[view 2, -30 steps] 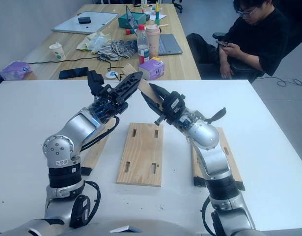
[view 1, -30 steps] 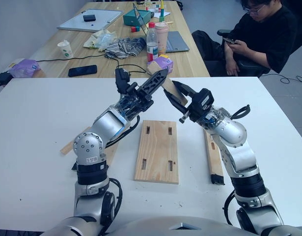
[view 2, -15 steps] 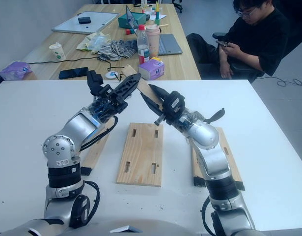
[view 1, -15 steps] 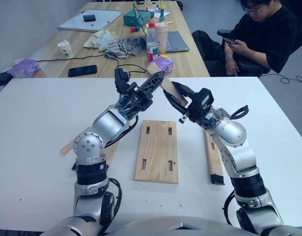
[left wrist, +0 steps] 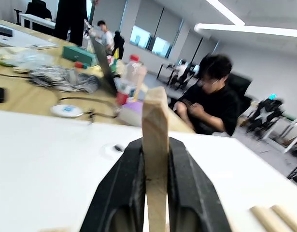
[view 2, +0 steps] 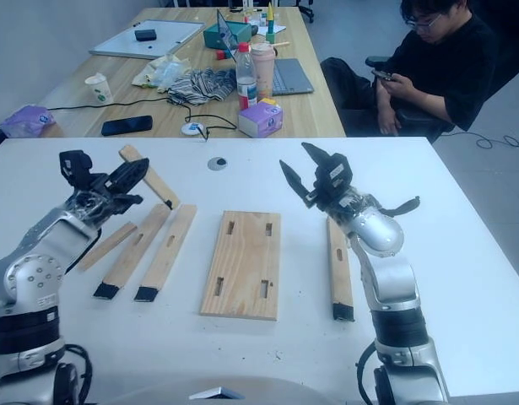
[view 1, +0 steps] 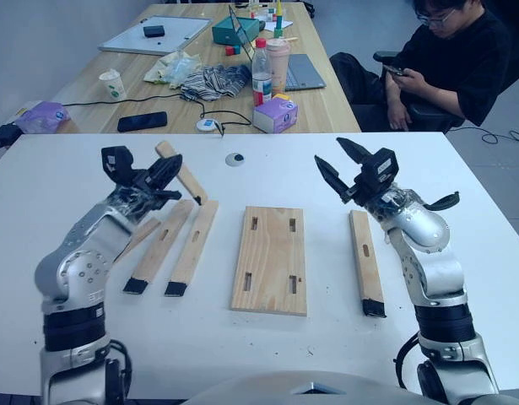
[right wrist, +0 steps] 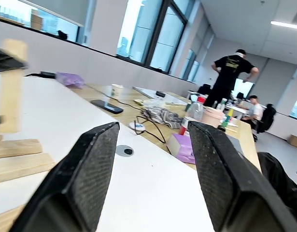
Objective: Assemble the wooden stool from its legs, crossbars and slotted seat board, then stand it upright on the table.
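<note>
Step in hand: early part handling. No leg or crossbar is seated in the seat board (view 1: 270,257) yet. The board lies flat mid-counter, four slots facing up, all empty.

Left jaws are clamped on a short wooden bar (view 1: 181,174), held tilted and clear of the counter (view 1: 487,219), above the far ends of the loose pieces on the robot's left. The left wrist view shows the bar (left wrist: 155,121) pinched between both black fingers (left wrist: 124,193), with its far end free. Cannot tell whether it is a crossbar or a leg.

Right jaws are spread wide with nothing in them, raised off the counter near the far end of the right-side leg (view 1: 365,261). That leg lies flat just right of the board, not touching it.

Left of the board, the outer leg (view 1: 160,246) and inner leg (view 1: 192,243) lie side by side, dark tips toward the robot. A thin strip (view 2: 107,246) lies beside the outer leg; contact between them is unclear.

Judgement: task barely begun. The next move likely calls for lining up the held bar's end with a mating slot or leg. The empty right jaws probably need to steady or pick up the partner piece first. The grip sits low on the bar, so it may pivot when pushed.
</note>
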